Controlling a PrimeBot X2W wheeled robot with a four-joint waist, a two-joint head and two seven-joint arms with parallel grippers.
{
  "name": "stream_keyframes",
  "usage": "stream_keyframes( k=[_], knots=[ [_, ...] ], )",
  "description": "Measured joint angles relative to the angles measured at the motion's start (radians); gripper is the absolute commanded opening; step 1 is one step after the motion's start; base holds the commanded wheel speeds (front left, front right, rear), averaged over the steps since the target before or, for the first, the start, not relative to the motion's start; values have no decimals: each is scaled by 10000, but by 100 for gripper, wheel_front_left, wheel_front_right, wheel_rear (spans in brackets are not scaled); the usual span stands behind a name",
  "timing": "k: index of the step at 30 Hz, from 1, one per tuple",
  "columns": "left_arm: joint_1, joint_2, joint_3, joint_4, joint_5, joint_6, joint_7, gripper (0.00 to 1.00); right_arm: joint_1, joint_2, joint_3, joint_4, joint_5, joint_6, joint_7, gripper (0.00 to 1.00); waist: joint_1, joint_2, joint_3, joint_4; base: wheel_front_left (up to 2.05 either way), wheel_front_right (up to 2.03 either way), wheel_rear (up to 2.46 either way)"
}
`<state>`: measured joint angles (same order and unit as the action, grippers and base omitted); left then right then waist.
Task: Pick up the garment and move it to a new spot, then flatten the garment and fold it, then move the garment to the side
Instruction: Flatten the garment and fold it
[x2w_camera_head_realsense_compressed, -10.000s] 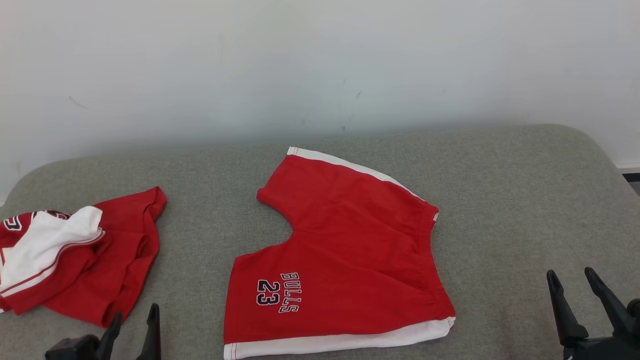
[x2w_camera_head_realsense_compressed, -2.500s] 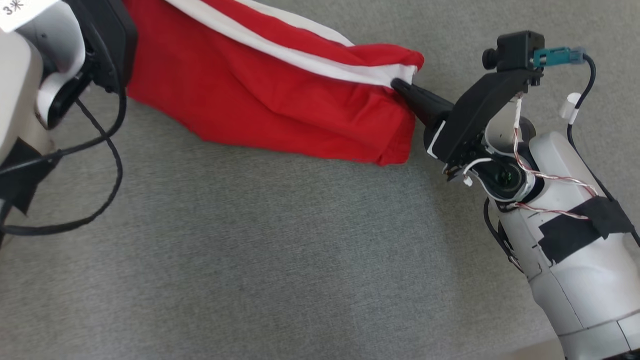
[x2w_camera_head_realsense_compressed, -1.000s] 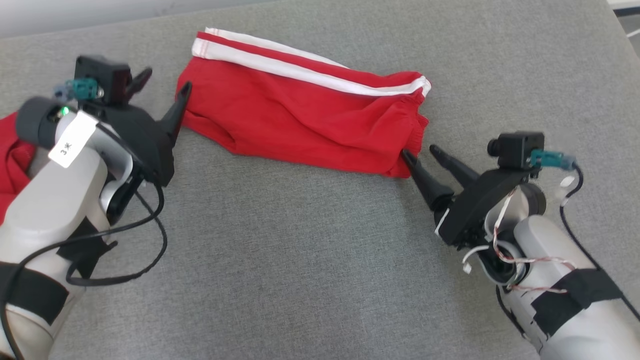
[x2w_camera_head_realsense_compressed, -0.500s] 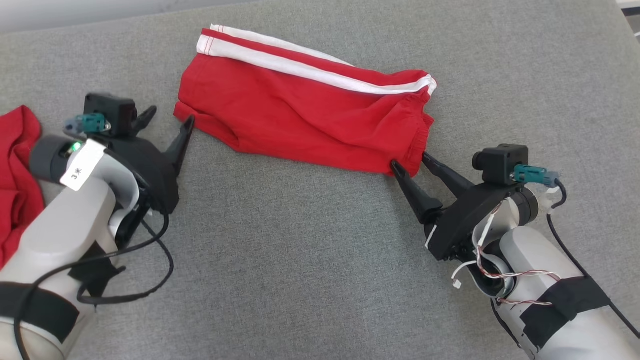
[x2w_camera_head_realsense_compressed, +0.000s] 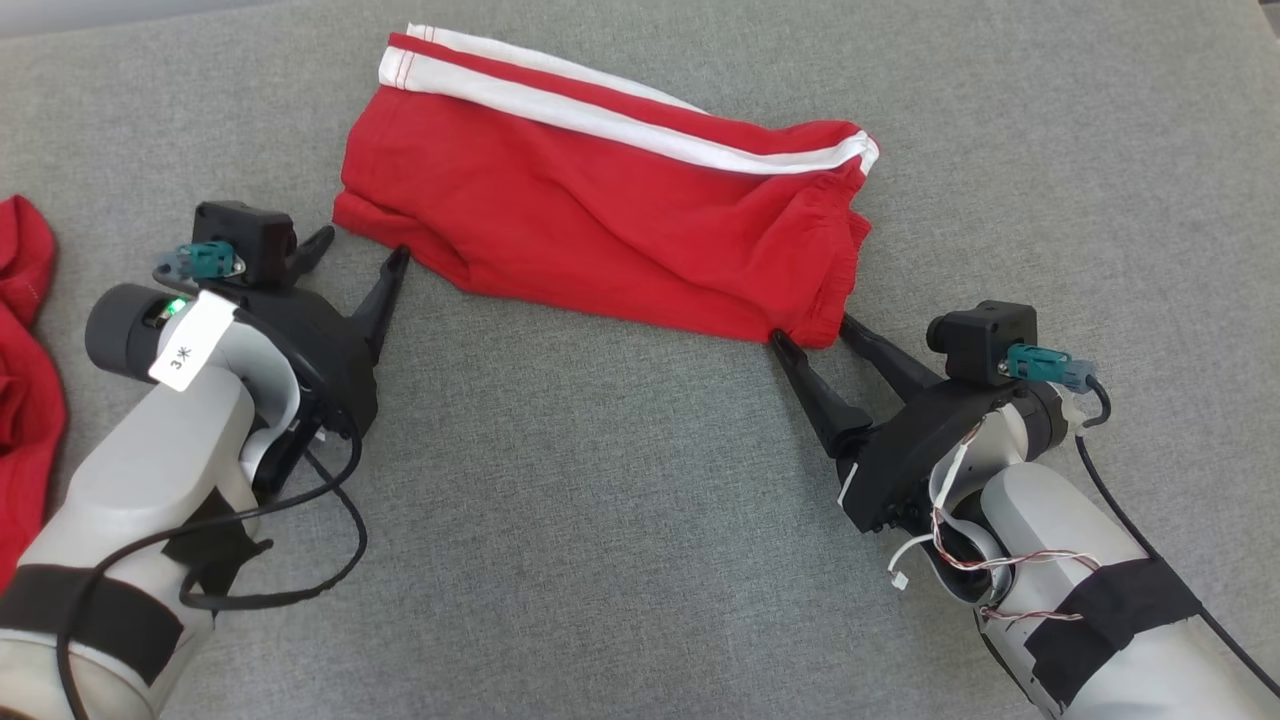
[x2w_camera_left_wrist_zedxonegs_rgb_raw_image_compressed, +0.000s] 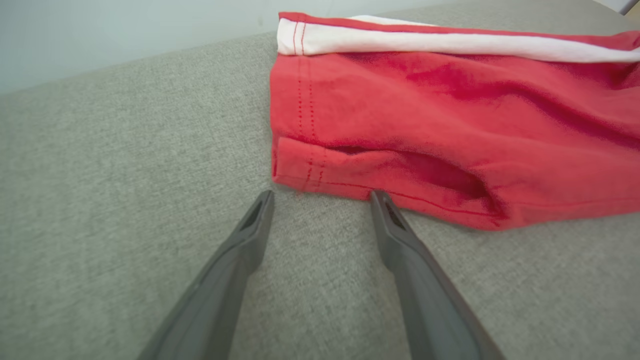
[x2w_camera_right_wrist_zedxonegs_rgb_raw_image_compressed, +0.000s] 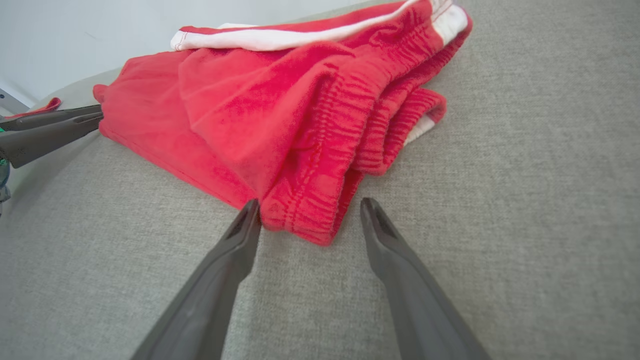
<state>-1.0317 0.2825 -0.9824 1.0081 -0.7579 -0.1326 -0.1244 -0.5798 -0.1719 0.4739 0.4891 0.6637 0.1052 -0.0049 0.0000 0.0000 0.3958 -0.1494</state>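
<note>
The left hand (x2w_camera_head_realsense_compressed: 362, 244) and right hand (x2w_camera_head_realsense_compressed: 813, 329) both gape wide, empty; the red shorts (x2w_camera_head_realsense_compressed: 600, 210) lie at their fingertips.

A second red garment (x2w_camera_head_realsense_compressed: 22, 400) is cut off by the head view's left edge, so I cannot tell what it is. The far finger of the left end effector (x2w_camera_head_realsense_compressed: 362, 244) sits half hidden behind its wrist camera (x2w_camera_head_realsense_compressed: 245, 240). The white label (x2w_camera_head_realsense_compressed: 185, 340) on that arm reads "3米". In the left wrist view the red shorts (x2w_camera_left_wrist_zedxonegs_rgb_raw_image_compressed: 450, 115) run off the right edge. Their lower layers lie hidden under the top fold. Whether the right end effector (x2w_camera_head_realsense_compressed: 813, 330) touches the waistband corner, I cannot tell.
</note>
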Motion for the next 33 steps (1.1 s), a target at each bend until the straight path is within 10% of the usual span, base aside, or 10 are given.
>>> stream_keyframes(
  k=[12, 14, 15, 16, 33],
  knots=[
    [-246, -268, -111, 385, 50, 0, -336, 100, -4, -10, 33, 282, -140, -44, -343, 100, -1, 0, 68, 62, 0, 0, 0],
    [-323, -307, -284, 401, 165, 0, -355, 43, -11, 0, 50, 307, -148, -82, -395, 30, 0, 1, 83, 72, 0, 0, 0],
    [-400, -318, -357, 405, 257, 0, -414, 43, -30, -2, 77, 336, -192, -84, -401, 30, 0, 0, 92, 76, 0, 0, 0],
    [-462, -318, -414, 395, 362, 0, -458, 0, -45, -2, 104, 355, -245, -84, -408, 0, 0, 0, 100, 76, 0, 0, 0],
    [57, -314, -736, 656, 441, 0, -1005, 0, -21, -90, 48, 1011, -50, 46, -882, 0, 0, 1, -329, 319, 0, 0, 0]
  ],
)
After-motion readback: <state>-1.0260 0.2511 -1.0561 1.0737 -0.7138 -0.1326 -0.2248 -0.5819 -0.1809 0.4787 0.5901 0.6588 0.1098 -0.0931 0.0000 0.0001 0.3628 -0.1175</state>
